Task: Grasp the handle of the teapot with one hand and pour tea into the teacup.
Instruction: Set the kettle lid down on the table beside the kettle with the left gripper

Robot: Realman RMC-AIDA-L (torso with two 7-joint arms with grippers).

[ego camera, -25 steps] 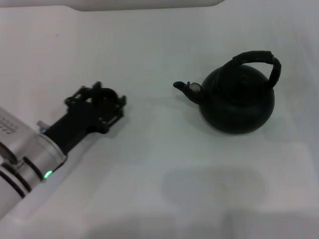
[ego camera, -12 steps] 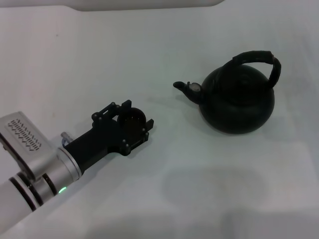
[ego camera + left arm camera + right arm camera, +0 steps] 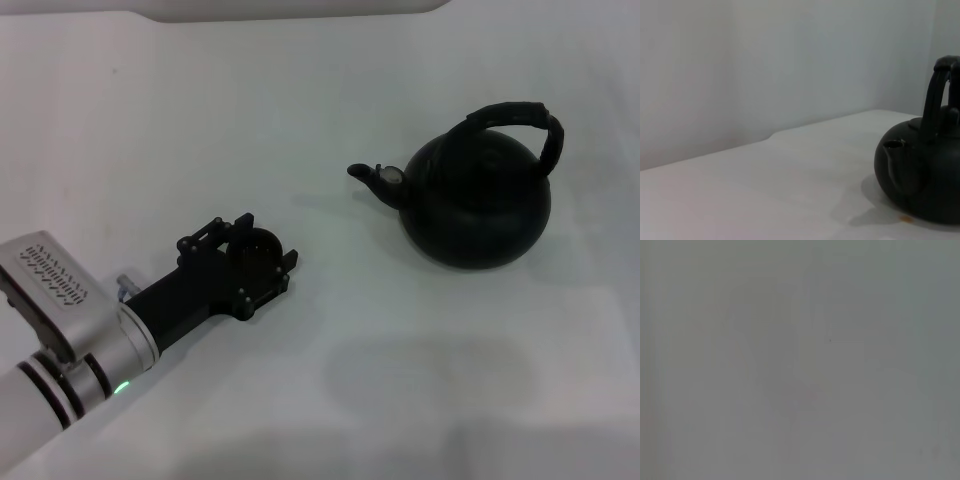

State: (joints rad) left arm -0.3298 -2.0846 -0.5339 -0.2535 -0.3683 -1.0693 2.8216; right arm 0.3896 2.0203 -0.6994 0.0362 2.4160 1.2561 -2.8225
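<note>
My left tool [image 3: 262,250] has edged back slightly, pinching the tiny round dark teacup [image 3: 258,247], well short of the round black matte teapot [image 3: 478,200] for pouring.

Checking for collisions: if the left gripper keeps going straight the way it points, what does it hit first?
Likely the teapot. The left gripper, shut on the teacup, points toward its spout side, bare table between them; height is unclear.
</note>
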